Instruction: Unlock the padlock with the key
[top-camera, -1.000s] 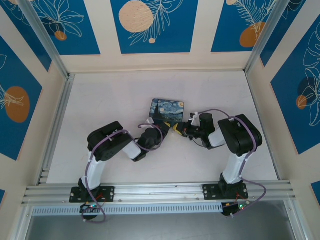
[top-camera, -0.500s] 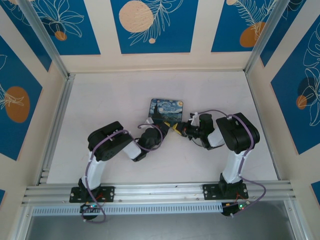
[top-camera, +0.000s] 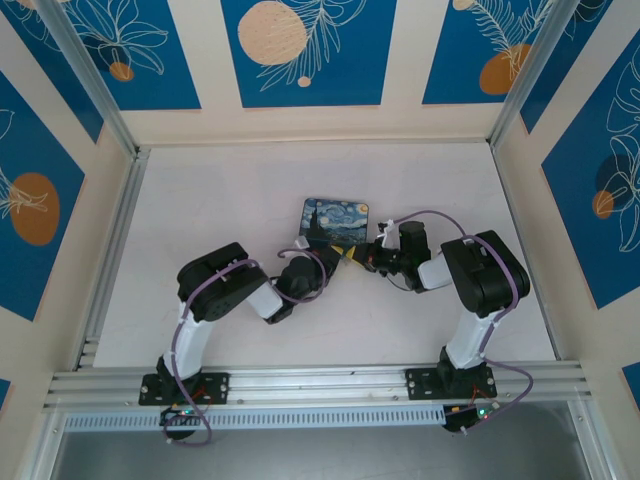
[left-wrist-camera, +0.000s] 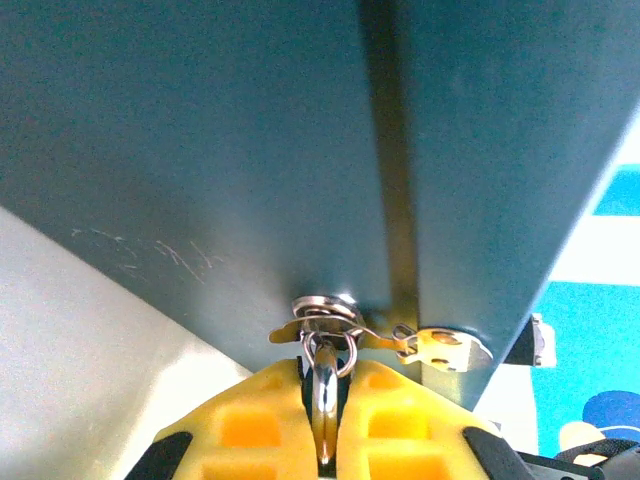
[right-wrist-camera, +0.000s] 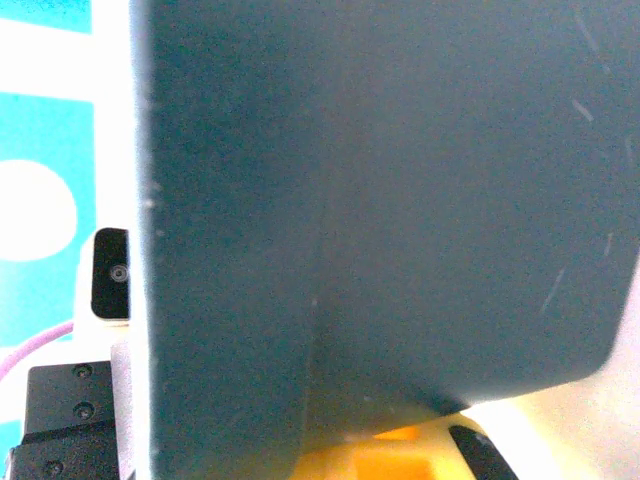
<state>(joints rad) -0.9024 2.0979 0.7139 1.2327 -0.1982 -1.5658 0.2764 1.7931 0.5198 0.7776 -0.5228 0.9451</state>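
L gripper (top-camera: 337, 256): pressed together, pinching key (left-wrist-camera: 443, 347), ring (left-wrist-camera: 325, 310) attached. R gripper (top-camera: 358, 258): clamped closed, load hidden. Night-sky tin (top-camera: 334, 222) just behind both. Dark flat surface blocks wrist views.

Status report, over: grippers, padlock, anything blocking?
Left gripper shut on a silvery metal loop, shackle or key ring unclear. Right gripper shut, hold hidden. Painted tin close beside both.
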